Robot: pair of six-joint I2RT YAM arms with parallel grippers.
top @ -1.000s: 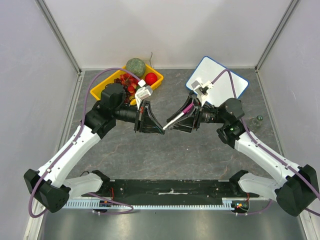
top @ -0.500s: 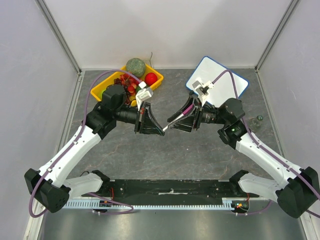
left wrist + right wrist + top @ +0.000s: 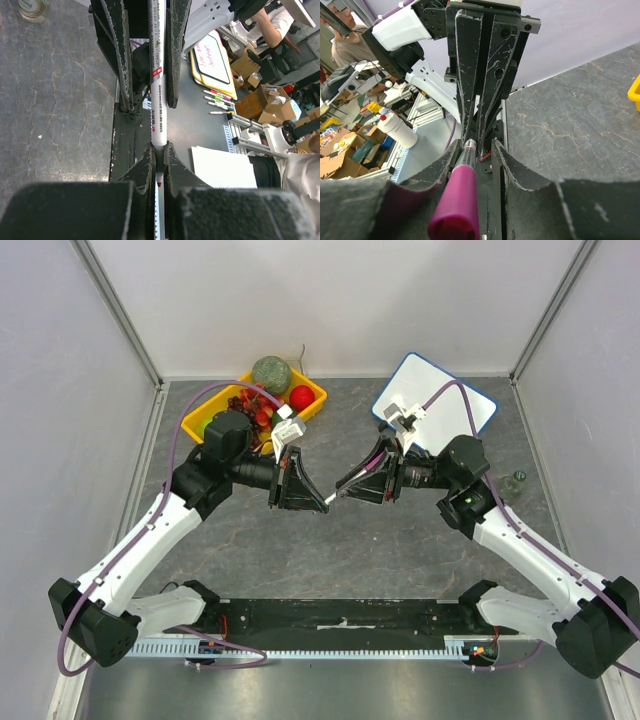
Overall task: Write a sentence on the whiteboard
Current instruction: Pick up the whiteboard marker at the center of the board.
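A white marker (image 3: 350,483) with a pink cap on its rear end hangs in mid-air between my two grippers. My left gripper (image 3: 325,502) is shut on its front end; in the left wrist view its fingers (image 3: 145,167) pinch the neck and the bare red tip (image 3: 158,183) shows between them. My right gripper (image 3: 347,483) is open around the capped end (image 3: 462,200), which leans on one finger with a gap on the other side. The whiteboard (image 3: 450,390) lies at the back right, partly behind my right wrist. Its visible face is blank; no sentence shows.
A yellow bin (image 3: 205,412) of fruit and a green round fruit (image 3: 270,373) sit at the back left. A small bottle (image 3: 516,480) stands by the right wall, also in the left wrist view (image 3: 32,7). Grey walls close three sides.
My right gripper has narrowed its opening around the marker. My left gripper has kept its hold and barely moved.
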